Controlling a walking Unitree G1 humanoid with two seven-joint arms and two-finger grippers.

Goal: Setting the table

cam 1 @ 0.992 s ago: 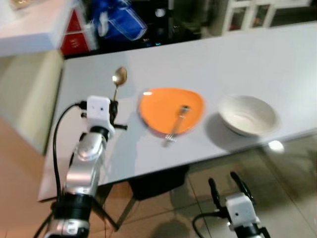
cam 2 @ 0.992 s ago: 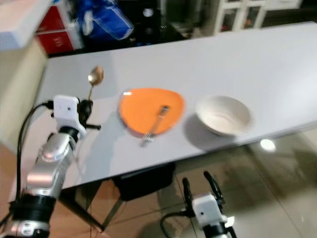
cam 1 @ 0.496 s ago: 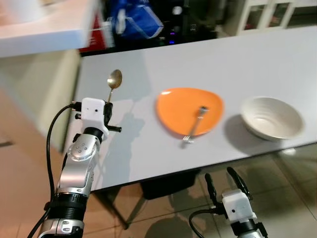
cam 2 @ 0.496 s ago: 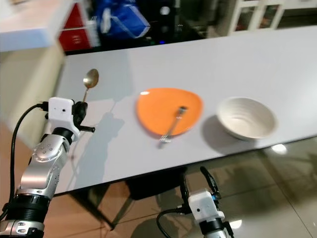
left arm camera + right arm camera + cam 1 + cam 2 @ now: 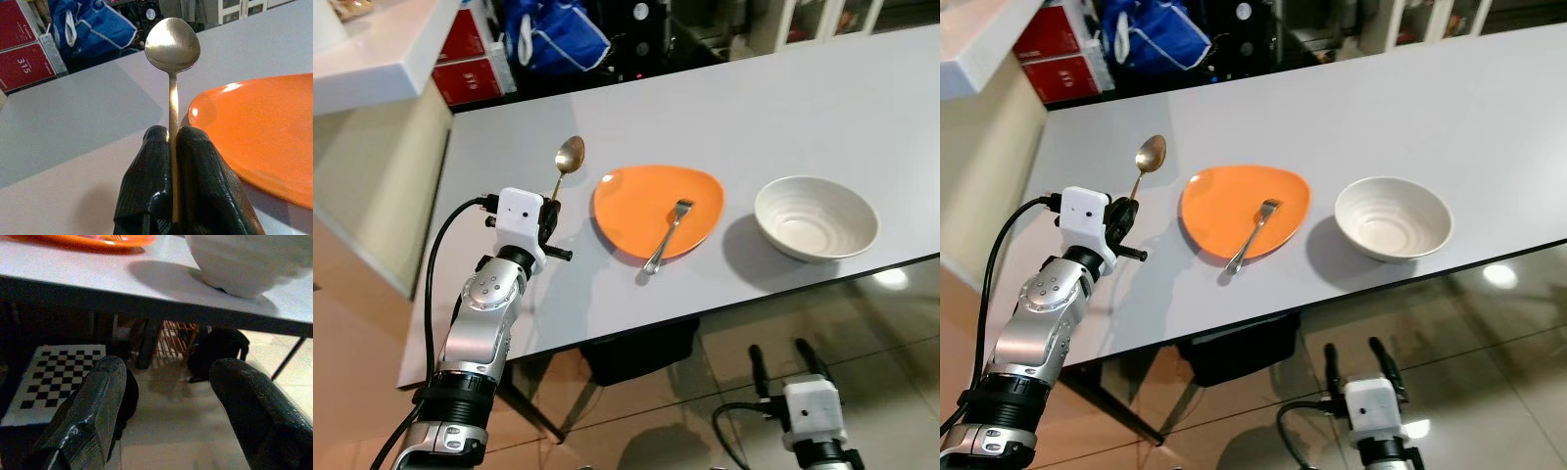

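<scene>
My left gripper [image 5: 549, 216] is shut on the handle of a golden spoon [image 5: 566, 162], holding it above the white table [image 5: 822, 98] just left of the orange plate [image 5: 636, 201]; the bowl of the spoon points away from me. In the left wrist view the spoon [image 5: 172, 54] stands up between the black fingers [image 5: 146, 196]. A silver fork [image 5: 668, 235] lies across the plate's near right part. To the right of the plate stands a white ribbed bowl [image 5: 816, 217]. My right gripper [image 5: 783, 362] hangs open below the table's front edge.
A blue bag [image 5: 553, 39] and red boxes [image 5: 470, 69] sit beyond the table's far left end. A white counter [image 5: 372, 69] juts in at the upper left. A dark chair [image 5: 636, 357] stands under the table on the tiled floor.
The camera has shifted, so the whole scene slides sideways in the picture. The left gripper still holds the spoon beside the plate. The right arm hangs as before.
</scene>
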